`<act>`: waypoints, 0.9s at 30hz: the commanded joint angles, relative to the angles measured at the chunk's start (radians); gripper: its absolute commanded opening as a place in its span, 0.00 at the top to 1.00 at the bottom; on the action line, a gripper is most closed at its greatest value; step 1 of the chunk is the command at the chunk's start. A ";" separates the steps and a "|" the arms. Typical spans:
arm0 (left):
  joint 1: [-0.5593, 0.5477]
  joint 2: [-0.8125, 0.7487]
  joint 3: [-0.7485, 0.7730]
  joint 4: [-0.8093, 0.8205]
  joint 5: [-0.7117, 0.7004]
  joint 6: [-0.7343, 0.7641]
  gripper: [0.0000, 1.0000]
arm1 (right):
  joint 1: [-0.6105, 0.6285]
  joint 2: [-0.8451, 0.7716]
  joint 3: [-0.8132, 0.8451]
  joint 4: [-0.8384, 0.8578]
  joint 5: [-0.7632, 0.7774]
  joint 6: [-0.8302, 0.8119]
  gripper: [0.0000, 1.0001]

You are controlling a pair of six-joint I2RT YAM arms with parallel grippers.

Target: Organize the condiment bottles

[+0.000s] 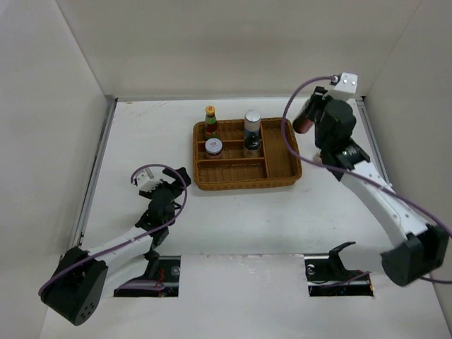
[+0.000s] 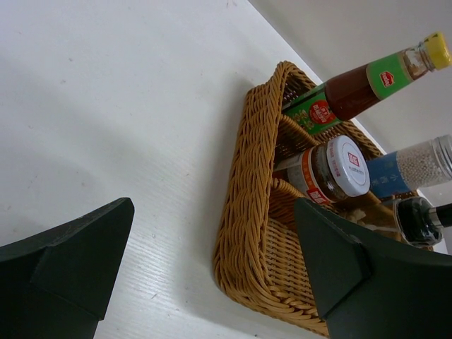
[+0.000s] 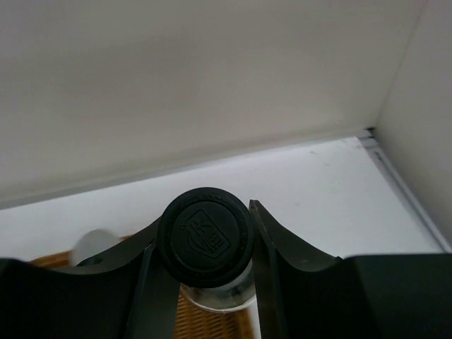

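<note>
The white surface (image 1: 233, 226) carries a brown wicker divided tray (image 1: 282, 173) near its far middle. The right hand (image 3: 205, 213) is raised by the tray's far right corner, clamped tight on a black-capped bottle (image 3: 205, 236). The cap bears an embossed emblem too soft to read. The left hand (image 2: 213, 212) hangs low, near the tray's left side but apart from it, spread wide and holding nothing.

Four bottles stand in the tray's back compartments. A yellow-capped bottle (image 2: 367, 81) wears a green label with a red logo, its writing unreadable. Just in front of it is a short jar (image 2: 335, 169) with a red mark on its white lid. To their right are a silver-lidded blue-label jar (image 2: 409, 166) and a dark black-capped bottle (image 2: 417, 219).
</note>
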 commanded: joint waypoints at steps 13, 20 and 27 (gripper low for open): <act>0.008 0.033 -0.001 0.053 0.018 -0.021 0.00 | 0.510 0.014 -0.002 0.240 -0.076 0.118 0.75; 0.002 0.055 0.002 0.053 0.018 -0.024 0.00 | 0.584 0.150 0.060 0.332 -0.075 0.095 0.75; 0.007 0.041 -0.001 0.053 0.018 -0.024 0.00 | 0.598 0.224 0.150 0.338 -0.070 0.055 0.77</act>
